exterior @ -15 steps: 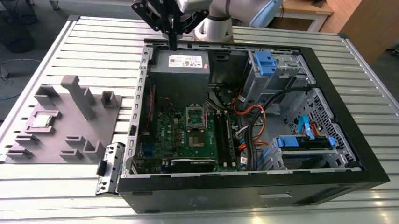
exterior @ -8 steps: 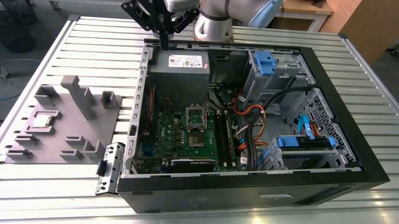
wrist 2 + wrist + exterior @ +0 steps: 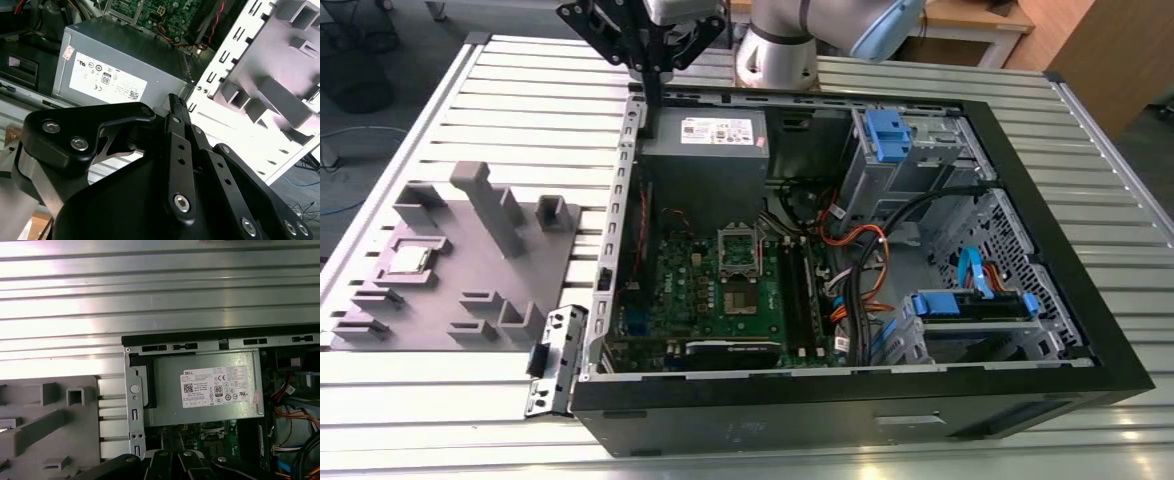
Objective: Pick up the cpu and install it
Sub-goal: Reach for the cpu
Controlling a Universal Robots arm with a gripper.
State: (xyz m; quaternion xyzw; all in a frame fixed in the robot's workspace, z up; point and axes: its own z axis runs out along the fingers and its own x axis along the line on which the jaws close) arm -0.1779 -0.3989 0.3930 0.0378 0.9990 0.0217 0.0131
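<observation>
The cpu (image 3: 408, 260) is a small pale square chip lying flat in a recess of the grey plastic fixture (image 3: 467, 265) on the exterior view's left. My gripper (image 3: 647, 72) hangs high over the far-left corner of the open computer case (image 3: 854, 385), well away from the cpu. Its black fingers (image 3: 174, 107) are shut with nothing between them, tips over the grey power supply (image 3: 125, 60). Inside the case lies the green circuit board (image 3: 700, 290) with a shiny metal frame (image 3: 738, 248) by the socket.
The case sits on a slatted metal table (image 3: 480, 400). Orange and black cables (image 3: 861, 250) and blue drive brackets (image 3: 887, 130) fill the case's right side. The power supply (image 3: 205, 390) lies beside the fixture (image 3: 45, 425) across the case wall.
</observation>
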